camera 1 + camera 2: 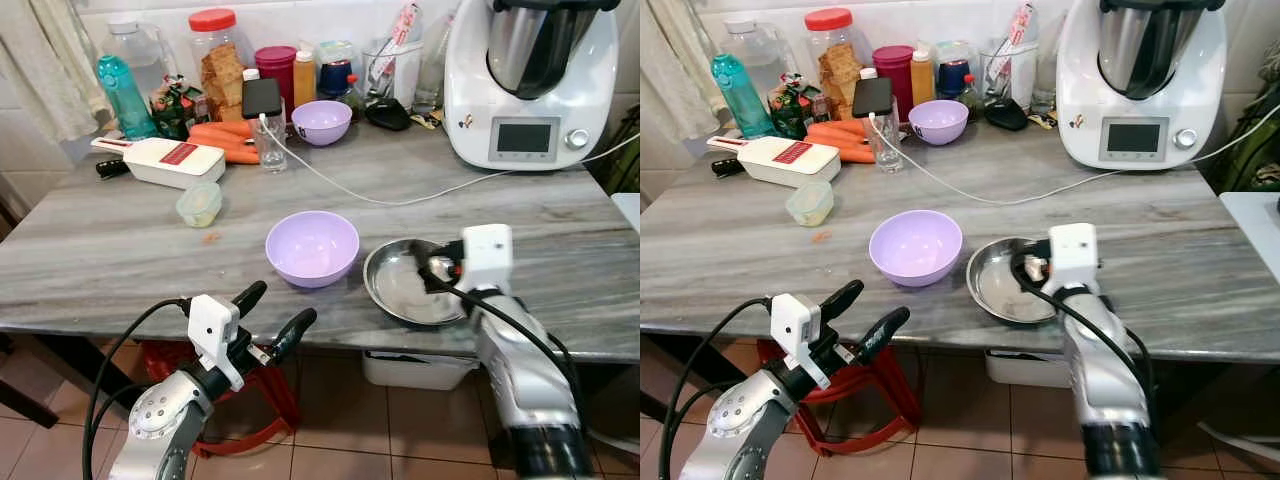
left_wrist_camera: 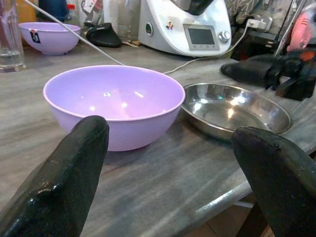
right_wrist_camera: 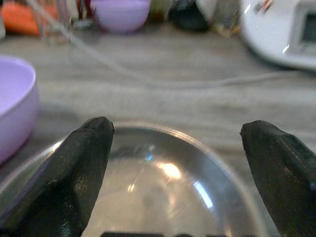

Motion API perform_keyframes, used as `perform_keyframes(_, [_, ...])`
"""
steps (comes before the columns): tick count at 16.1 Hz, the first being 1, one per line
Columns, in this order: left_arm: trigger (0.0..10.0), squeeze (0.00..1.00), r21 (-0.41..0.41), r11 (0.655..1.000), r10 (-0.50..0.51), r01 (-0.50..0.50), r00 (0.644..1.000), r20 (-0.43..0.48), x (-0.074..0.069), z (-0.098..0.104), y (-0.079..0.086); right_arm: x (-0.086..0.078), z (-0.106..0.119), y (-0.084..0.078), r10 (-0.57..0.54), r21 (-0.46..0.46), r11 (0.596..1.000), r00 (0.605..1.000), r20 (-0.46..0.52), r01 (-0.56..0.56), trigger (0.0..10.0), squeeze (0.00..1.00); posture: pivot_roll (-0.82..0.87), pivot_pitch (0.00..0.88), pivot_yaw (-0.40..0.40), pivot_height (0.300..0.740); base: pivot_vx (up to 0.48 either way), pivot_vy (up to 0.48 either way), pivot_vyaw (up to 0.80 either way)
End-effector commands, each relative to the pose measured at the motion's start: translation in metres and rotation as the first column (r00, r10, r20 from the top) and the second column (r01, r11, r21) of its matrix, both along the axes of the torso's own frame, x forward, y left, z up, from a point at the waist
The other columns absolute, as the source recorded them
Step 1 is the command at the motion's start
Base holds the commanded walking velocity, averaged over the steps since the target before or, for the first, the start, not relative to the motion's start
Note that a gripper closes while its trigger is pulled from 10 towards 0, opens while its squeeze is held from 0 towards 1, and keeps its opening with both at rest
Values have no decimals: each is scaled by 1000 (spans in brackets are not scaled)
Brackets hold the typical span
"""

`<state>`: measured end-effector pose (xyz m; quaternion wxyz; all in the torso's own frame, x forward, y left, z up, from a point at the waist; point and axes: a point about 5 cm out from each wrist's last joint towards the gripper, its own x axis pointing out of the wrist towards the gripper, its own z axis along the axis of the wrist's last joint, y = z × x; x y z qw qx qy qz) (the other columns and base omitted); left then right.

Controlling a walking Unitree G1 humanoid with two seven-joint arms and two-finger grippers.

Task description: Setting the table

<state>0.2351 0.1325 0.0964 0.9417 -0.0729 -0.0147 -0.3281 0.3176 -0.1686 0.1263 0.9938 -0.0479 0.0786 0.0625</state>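
The right gripper (image 3: 173,173) is reaching in over the steel plate (image 1: 405,290) near the table's (image 1: 120,260) front edge, arm stretched forward from below the edge, fingers spread wide with nothing between them. The left gripper (image 1: 278,318) hangs just off the front edge, forearm angled up, fingers also apart and pointing at the lilac bowl (image 1: 312,247), which sits right beside the plate.

Just beneath the right gripper (image 1: 428,262), the shallow plate (image 1: 395,290) is polished metal, mirror-bright with glints. Beside it, ahead of the left gripper (image 1: 282,312), the lilac bowl (image 1: 311,247) looks like smooth, softly glossy plastic. Both rest on a grey-veined, stone-like tabletop (image 1: 120,260) with a dull sheen.
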Motion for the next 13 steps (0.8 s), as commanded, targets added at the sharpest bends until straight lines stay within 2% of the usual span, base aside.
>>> perform_keyframes(1, [10000,0,1,1000,-6,6,1000,-4,0,-1,0,4,-4,9,47,6,999,997,-58,-47,10000,0,-63,0,73,740,0,0,0])
perform_keyframes(5, [10000,0,-6,1000,1,-2,1000,-9,0,-4,-1,5,-17,13,71,11,997,986,-151,-70,10000,0,-59,0,65,740,0,0,0])
perform_keyframes(13, [10000,0,-6,1000,-2,1,1000,-19,1,-7,-2,5,-27,30,158,94,986,963,-216,-141,10000,0,-64,0,75,740,0,0,0])
